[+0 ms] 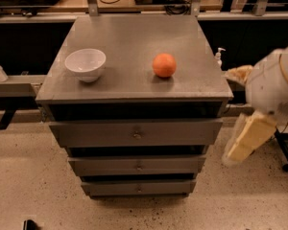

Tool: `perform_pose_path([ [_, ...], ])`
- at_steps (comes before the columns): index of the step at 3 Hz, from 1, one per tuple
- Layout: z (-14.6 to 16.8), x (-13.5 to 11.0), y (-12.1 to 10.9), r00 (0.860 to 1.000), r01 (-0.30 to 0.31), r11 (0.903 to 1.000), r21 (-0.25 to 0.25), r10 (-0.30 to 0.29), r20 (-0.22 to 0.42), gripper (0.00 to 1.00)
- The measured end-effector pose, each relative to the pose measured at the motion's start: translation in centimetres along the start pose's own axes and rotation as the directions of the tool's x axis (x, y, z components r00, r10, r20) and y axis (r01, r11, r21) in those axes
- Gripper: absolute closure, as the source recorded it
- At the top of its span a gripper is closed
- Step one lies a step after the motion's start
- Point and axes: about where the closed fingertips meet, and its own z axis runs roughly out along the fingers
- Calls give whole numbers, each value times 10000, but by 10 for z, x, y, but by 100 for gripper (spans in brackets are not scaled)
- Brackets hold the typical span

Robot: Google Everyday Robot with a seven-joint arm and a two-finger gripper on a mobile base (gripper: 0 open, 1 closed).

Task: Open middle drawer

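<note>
Hand point(248, 139) low right of grey cabinet point(129, 37), grip open, middle drawer point(137, 166) shut

The middle drawer point(137, 165) is a wide, low, grey metal panel, the second of three fronts stacked in the desk point(134, 32). A small round knob point(139, 167) sits at its centre. The drawer is shut: its front lies level and square, set a little back from the taller top drawer point(136, 132) above and a little forward of the narrower bottom drawer point(138, 187) below, with a dark gap over each. The gripper point(245, 140) hangs to the right of the desk, well apart from the knob and touching no drawer.
</note>
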Motion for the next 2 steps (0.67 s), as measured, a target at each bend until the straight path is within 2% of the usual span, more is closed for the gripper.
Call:
perform_pose_path([
  [1,24,1,25,9970,119,9999,-62,-114,762,0],
  [2,40,-2,24,9980,256,9968,-763,-211,592,0],
])
